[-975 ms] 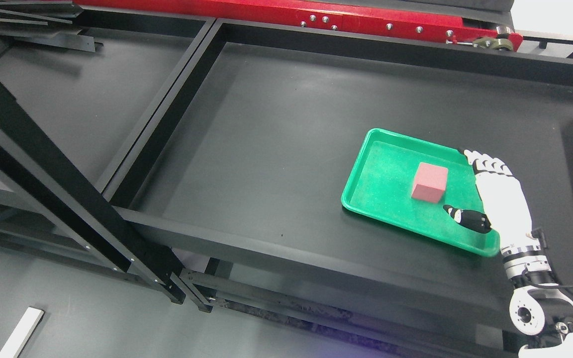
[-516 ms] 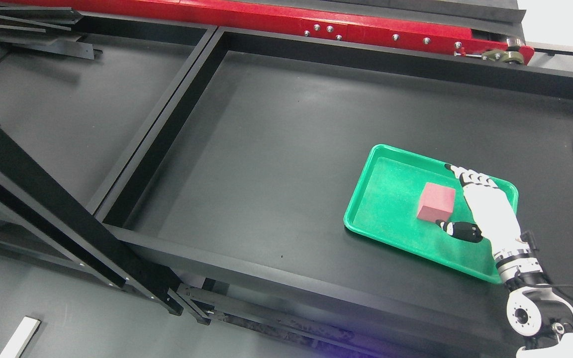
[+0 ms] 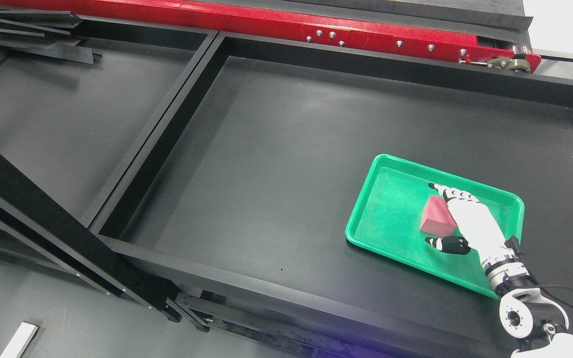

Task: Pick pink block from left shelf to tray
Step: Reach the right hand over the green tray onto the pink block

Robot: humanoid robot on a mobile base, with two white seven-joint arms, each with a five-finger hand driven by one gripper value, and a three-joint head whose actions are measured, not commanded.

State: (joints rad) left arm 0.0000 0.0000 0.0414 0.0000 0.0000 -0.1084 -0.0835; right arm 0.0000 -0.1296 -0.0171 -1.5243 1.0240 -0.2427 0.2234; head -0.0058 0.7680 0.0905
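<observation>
Shelf: black metal frame, two dark bays.
Back: red beam with bolts.
Floor: grey, white strip.

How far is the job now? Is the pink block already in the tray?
Yes: the pink block sits inside the green tray, but the hand is only now reaching to grasp it. The right hand is over the block's right side, fingers spread, thumb in front of the block; whether it touches the block I cannot tell. What is left seems to start with the grasp.
</observation>
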